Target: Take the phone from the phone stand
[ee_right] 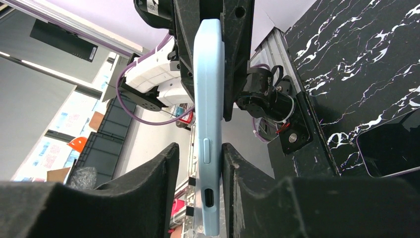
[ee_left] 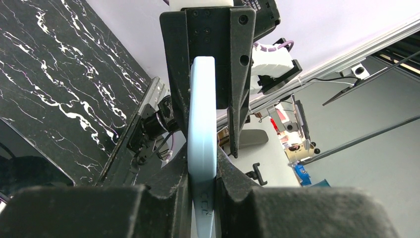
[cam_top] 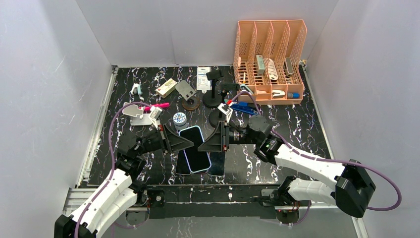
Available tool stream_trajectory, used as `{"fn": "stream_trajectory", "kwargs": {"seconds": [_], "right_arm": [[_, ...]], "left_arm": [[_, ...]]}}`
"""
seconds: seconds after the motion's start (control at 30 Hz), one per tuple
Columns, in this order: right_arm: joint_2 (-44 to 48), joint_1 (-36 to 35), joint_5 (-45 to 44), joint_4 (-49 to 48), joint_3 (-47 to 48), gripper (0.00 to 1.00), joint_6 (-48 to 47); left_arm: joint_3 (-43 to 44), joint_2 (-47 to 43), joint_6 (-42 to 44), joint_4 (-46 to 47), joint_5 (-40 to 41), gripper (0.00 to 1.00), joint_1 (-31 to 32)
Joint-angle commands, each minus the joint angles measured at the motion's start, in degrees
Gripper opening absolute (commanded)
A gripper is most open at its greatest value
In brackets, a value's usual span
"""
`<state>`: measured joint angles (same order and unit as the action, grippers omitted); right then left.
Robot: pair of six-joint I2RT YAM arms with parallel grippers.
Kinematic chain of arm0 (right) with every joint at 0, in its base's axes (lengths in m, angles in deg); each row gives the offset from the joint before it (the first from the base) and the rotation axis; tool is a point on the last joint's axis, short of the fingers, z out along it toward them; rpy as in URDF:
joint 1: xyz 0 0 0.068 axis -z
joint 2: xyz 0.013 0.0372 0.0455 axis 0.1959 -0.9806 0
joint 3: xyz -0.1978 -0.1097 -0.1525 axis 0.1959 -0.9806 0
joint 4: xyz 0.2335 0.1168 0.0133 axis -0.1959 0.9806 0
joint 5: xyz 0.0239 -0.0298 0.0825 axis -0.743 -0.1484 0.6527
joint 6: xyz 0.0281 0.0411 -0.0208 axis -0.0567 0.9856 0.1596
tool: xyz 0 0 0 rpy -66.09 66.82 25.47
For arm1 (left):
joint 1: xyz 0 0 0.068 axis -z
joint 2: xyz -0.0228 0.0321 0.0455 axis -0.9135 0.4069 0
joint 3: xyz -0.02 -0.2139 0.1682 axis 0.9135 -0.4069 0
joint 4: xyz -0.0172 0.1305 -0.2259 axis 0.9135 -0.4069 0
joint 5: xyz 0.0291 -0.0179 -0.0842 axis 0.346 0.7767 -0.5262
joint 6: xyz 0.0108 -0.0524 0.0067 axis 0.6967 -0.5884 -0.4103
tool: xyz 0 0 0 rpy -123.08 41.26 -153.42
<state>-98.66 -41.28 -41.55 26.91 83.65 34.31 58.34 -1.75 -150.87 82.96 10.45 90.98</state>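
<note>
In midair, left end effector (ee_left: 202, 171) grips phone (ee_left: 202, 109); right end effector (ee_right: 199, 151) straddles it.

Your site: robotics lab test cell. Evidence: black white-veined marble-pattern tabletop (cam_top: 307, 148), boxed by white panel walls (cam_top: 163, 29); aluminium rail (cam_top: 96, 134) along its left edge; two white-and-black robot arms (cam_top: 307, 166) at its near edge; stacked dark storage crates (ee_right: 106, 134) beyond.

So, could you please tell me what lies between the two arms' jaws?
The light blue phone bridges that gap; the top view shows it, each wrist view its edge.
</note>
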Motion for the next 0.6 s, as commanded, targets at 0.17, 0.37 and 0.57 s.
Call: {"fn": "stream_trajectory", "kwargs": {"seconds": [0.17,0.37,0.57], "right_arm": [[0.44,-0.48,1.22,-2.78,-0.16,0.36,-0.26],[0.27,-0.69,1.2,-2.69,0.03,0.37,-0.37],[-0.04,-1.16,1.11,-2.69,-0.01,0.39,-0.41]], "left_arm": [[2.81,-0.8,0.04,2.37,1.58,0.0,0.49],[2.8,-1.1,0.14,1.95,1.93,0.0,0.58],[2.8,-1.5,0.15,1.38,2.29,0.0,0.58]]}}
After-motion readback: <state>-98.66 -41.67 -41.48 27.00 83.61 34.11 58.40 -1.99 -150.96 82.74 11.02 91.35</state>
